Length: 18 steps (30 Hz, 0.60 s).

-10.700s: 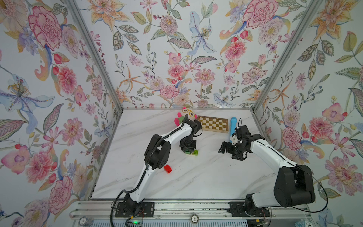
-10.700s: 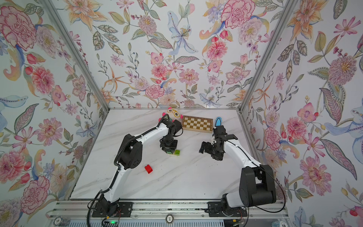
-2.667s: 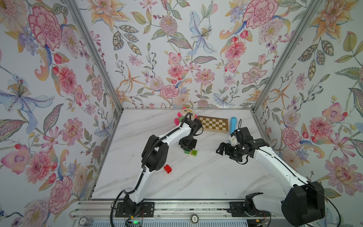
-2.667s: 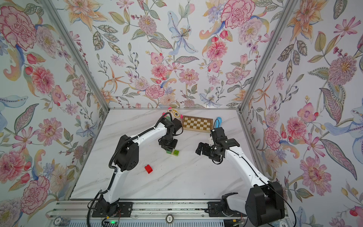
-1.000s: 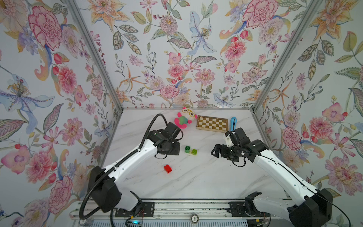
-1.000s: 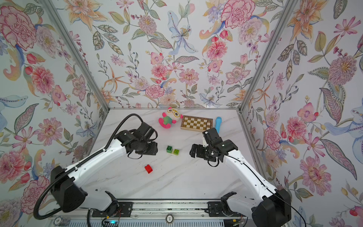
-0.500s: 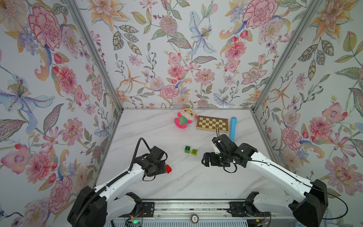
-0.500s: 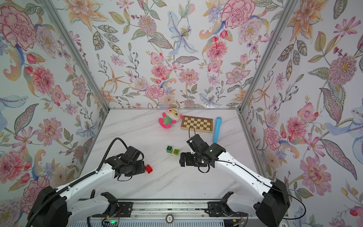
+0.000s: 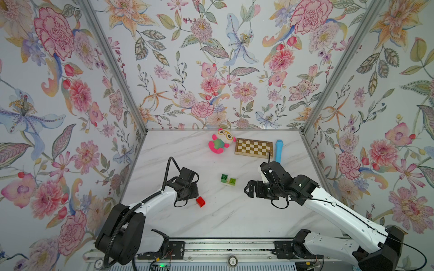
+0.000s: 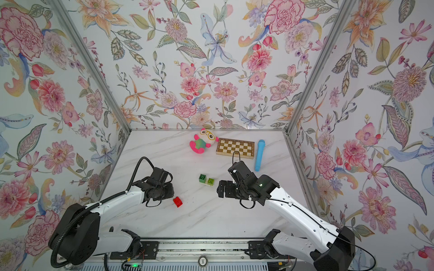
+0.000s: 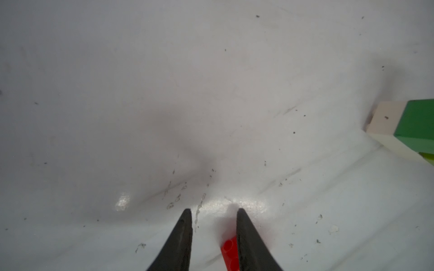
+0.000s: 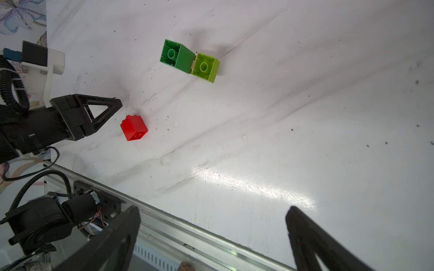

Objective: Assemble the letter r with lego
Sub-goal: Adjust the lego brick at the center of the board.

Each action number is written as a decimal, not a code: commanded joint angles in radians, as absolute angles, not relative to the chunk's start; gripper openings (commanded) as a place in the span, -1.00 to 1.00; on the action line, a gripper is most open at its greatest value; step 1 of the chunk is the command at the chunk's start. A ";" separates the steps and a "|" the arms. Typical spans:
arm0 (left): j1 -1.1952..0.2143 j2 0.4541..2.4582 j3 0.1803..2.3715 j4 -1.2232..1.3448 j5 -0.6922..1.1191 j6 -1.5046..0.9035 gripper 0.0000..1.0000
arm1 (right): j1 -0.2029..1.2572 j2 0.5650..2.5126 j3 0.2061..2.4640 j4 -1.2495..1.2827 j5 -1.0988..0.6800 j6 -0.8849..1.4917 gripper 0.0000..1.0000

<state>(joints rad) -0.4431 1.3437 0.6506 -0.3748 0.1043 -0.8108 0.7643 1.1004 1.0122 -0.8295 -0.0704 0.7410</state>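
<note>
A robot test cell in a lab is shown: a white marble-patterned tabletop (image 9: 211, 218) is boxed in by three panels of flowered wallpaper (image 9: 211, 70) joined by metal corner posts (image 9: 112, 68). Two white arms (image 9: 150, 201) are mounted on an aluminium rail (image 9: 223, 248) at the front edge, with cables exposed.

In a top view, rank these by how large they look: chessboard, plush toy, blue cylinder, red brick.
1. chessboard, clearly the largest.
2. plush toy and blue cylinder: the toy is bulkier, the cylinder is long but thin; the toy ranks above the cylinder.
3. red brick, by far the smallest, though it lies nearer the camera.
</note>
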 commanded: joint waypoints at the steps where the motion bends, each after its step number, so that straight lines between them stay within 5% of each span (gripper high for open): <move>1: -0.434 1.356 0.626 -0.376 0.108 -0.781 -0.34 | 0.771 1.073 0.987 -0.868 -0.046 0.768 0.98; 18: -0.569 1.279 0.530 -0.322 0.212 -0.844 -0.41 | 0.813 1.035 0.947 -0.885 -0.038 0.778 0.98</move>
<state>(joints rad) -0.5236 1.3029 0.5526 -0.3260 0.1837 -0.8082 0.7967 1.0374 0.9688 -0.8631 -0.0513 0.7750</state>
